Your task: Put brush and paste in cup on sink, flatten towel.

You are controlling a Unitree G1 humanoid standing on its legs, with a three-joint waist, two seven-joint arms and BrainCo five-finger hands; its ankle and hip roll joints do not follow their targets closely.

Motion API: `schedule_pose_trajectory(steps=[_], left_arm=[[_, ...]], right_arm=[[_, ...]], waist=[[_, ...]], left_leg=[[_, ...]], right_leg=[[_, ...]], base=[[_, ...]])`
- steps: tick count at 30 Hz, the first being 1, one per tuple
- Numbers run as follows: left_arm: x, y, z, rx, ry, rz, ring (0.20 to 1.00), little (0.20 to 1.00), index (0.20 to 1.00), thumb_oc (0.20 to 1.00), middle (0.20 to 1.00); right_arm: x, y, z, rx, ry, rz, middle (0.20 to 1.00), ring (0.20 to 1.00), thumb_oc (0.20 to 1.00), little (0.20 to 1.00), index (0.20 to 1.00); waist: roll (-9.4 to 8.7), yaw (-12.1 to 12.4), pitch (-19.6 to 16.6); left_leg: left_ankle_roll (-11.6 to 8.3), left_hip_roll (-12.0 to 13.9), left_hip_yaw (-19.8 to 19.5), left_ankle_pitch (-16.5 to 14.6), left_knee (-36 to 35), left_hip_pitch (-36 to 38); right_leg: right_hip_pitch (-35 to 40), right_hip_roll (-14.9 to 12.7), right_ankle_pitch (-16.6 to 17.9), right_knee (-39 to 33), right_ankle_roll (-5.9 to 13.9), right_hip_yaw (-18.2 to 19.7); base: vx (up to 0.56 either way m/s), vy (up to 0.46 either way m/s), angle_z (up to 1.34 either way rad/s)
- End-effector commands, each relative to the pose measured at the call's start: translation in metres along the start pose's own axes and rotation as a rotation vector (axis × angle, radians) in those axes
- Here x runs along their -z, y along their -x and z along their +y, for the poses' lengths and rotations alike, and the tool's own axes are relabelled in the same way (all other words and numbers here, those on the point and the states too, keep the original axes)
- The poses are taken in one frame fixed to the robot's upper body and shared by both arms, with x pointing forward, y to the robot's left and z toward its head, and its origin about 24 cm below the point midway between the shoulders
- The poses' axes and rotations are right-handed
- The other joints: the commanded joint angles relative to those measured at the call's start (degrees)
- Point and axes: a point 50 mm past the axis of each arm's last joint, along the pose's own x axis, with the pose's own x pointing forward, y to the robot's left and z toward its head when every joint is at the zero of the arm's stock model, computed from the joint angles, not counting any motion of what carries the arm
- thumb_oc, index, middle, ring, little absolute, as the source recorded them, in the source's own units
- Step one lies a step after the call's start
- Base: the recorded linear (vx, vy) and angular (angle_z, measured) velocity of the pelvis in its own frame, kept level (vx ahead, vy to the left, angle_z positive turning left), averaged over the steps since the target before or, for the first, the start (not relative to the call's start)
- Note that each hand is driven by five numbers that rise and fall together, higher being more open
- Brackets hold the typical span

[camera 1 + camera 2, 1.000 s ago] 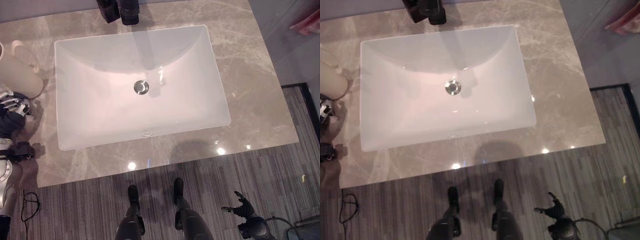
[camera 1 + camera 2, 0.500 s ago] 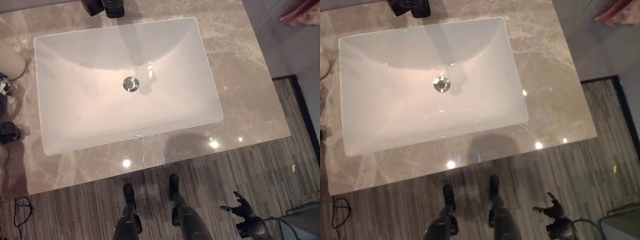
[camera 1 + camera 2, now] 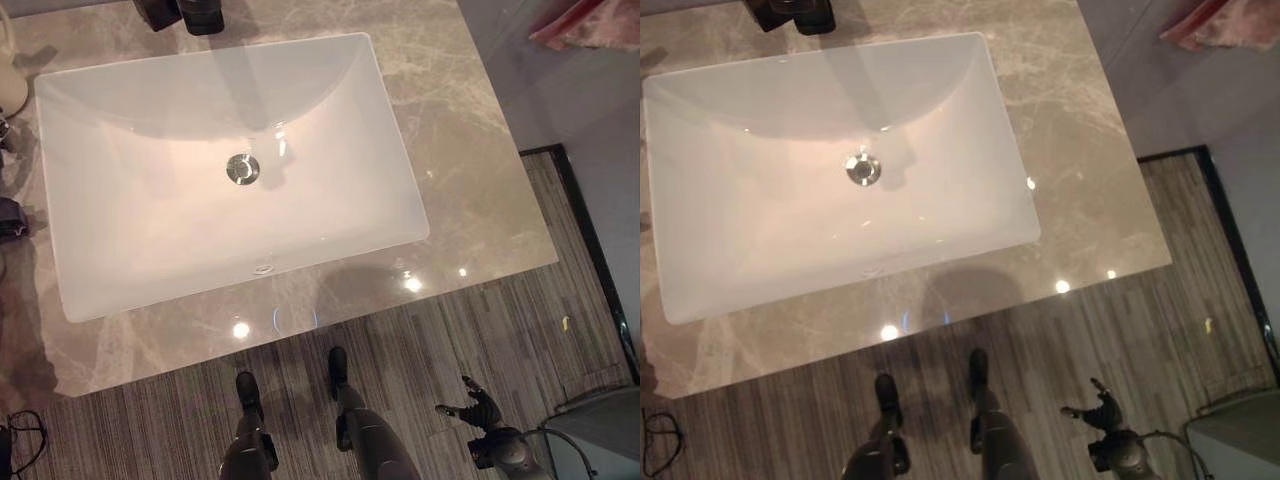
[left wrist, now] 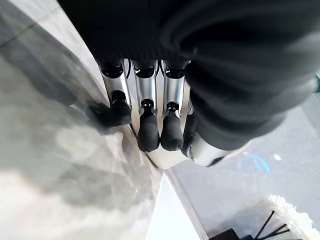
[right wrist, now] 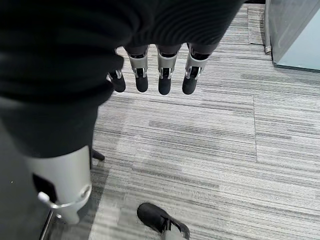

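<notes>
Eye views: sink [image 3: 230, 170] centred in marble tabletop [image 3: 470, 170]; cup [image 3: 8, 85] left of sink, our target.
Left wrist: our left hand [image 4: 150, 120] fingers curled around cup, near sink rim.
Right wrist: our right hand [image 5: 155, 75] relaxed over floor [image 5: 200, 150], idle.
Brush, paste, towel unlocated.

Left hand gripping the cup, right hand loose.
Right hand [image 5: 150, 75] hangs low at about five o'clock, fingers straight and relaxed. Left hand [image 4: 150, 115] sits out at nine o'clock, fingers [image 4: 148, 131] side by side, curled around the cup.
</notes>
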Motion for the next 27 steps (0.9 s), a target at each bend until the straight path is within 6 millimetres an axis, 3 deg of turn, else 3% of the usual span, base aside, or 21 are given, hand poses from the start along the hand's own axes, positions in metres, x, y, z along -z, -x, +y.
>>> schedule_pose_trajectory(steps=[1, 19, 23, 25, 27], left_arm=[[0.004, 0.001, 0.007, -0.020, -0.072, 0.014, 0.200, 0.200, 0.200, 0.200, 0.200], [-0.030, -0.041, 0.004, -0.100, -0.075, -0.003, 0.200, 0.200, 0.200, 0.200, 0.200], [-0.033, -0.038, -0.009, -0.076, -0.021, -0.048, 0.200, 0.200, 0.200, 0.200, 0.200], [-0.033, -0.023, -0.024, -0.013, 0.081, -0.105, 0.200, 0.200, 0.200, 0.200, 0.200], [-0.028, -0.013, -0.024, 0.001, 0.096, -0.118, 0.200, 0.200, 0.200, 0.200, 0.200]], right_arm=[[0.007, 0.001, -0.017, 0.042, -0.008, 0.020, 1.000, 1.000, 1.000, 1.000, 1.000], [-0.004, -0.004, -0.012, 0.011, 0.008, -0.012, 1.000, 1.000, 1.000, 1.000, 1.000], [-0.002, -0.003, -0.008, 0.011, 0.005, -0.002, 1.000, 1.000, 1.000, 1.000, 1.000], [0.001, -0.002, -0.006, 0.010, 0.012, 0.013, 1.000, 1.000, 1.000, 1.000, 1.000], [0.005, -0.001, -0.007, 0.010, 0.025, 0.026, 1.000, 1.000, 1.000, 1.000, 1.000]], waist=[[1.42, -0.11, 0.60], [-0.35, -1.51, 0.45], [-0.54, -0.96, 0.56], [-0.40, 0.00, 0.66], [-0.19, 0.33, 0.58]], left_leg=[[-0.61, 1.14, -2.68, -0.40, 0.25, 2.18], [-0.72, 1.45, -3.52, 0.43, 0.25, 0.38], [-0.67, 1.40, -3.88, 0.40, 0.25, 0.35], [-0.56, 1.20, -4.19, 0.08, 0.25, 1.14], [-0.51, 1.12, -4.20, -0.14, 0.25, 1.71]], right_leg=[[3.18, -2.63, -1.48, -0.11, 5.58, 1.01], [2.10, -2.37, -0.57, -0.11, 6.03, 0.60], [2.37, -2.52, -0.66, -0.11, 5.93, 0.49], [3.30, -2.71, -1.06, -0.11, 5.74, 0.36], [3.93, -2.79, -1.29, -0.11, 5.66, 0.25]], base=[[0.00, -0.005, -0.05], [0.00, 0.000, 0.00], [0.00, 0.000, 0.00], [0.00, 0.000, 0.00], [0.00, 0.000, 0.00]])
